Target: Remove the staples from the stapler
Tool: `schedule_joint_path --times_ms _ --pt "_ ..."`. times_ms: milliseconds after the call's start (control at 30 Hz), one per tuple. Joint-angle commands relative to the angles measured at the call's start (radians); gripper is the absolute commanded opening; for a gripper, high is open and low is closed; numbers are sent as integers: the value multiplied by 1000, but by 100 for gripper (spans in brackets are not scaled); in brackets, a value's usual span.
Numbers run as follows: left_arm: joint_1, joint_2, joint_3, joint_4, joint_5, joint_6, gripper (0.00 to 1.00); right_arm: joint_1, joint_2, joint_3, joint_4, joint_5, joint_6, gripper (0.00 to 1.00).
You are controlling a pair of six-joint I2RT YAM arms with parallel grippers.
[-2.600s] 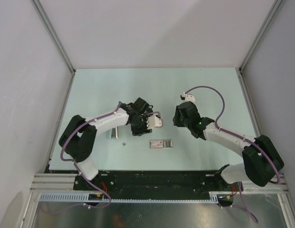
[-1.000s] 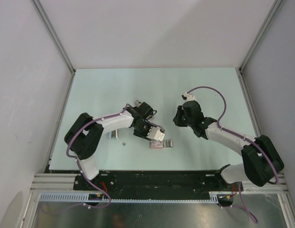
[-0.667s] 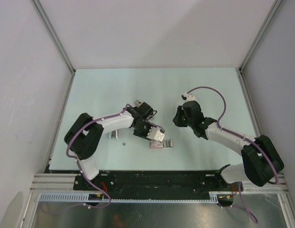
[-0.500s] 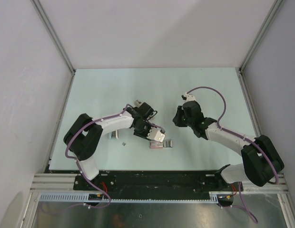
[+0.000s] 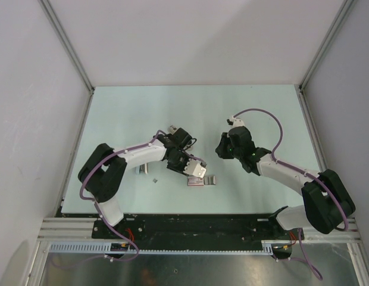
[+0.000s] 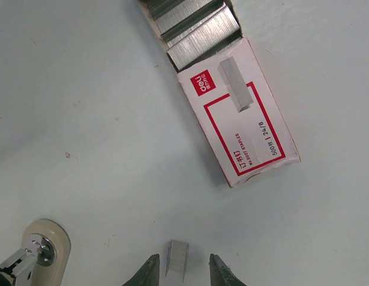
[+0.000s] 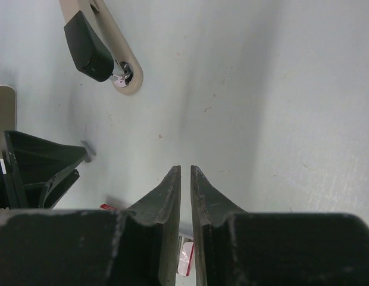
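Note:
The stapler (image 5: 143, 168) lies on the table under my left forearm. In the right wrist view the stapler (image 7: 98, 44) shows a black top lifted off its beige base. One short silvery strip of staples (image 6: 177, 259) lies flat on the table between the tips of my left gripper (image 6: 185, 275), with a gap on each side. My left gripper (image 5: 195, 169) is open and hovers just left of the box. My right gripper (image 7: 185, 173) has its jaws almost together and nothing between them. It hangs to the right (image 5: 224, 149), apart from the stapler.
A pink-and-white staple box (image 6: 238, 116) lies ahead of the left fingers, its tray of staple strips (image 6: 196, 24) slid out. A tiny grey fragment (image 5: 155, 179) rests near the stapler. White walls and metal rails (image 5: 74, 62) enclose the pale table (image 5: 125, 113).
Since the earliest frame my left gripper has swung toward the near side and down beside the box. Over the last second both arms stay nearly still.

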Motion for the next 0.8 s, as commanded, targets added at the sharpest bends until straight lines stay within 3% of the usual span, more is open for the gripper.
schedule_joint_path --times_ms 0,567,767 --pt "-6 12 19 -2 -10 38 43 -4 -16 -15 37 -5 -8 16" --pt "-5 88 66 -10 -44 53 44 -5 -32 -17 40 -29 -5 15" --pt "-6 142 108 -162 -52 91 44 -6 -43 -17 37 -29 -5 13"
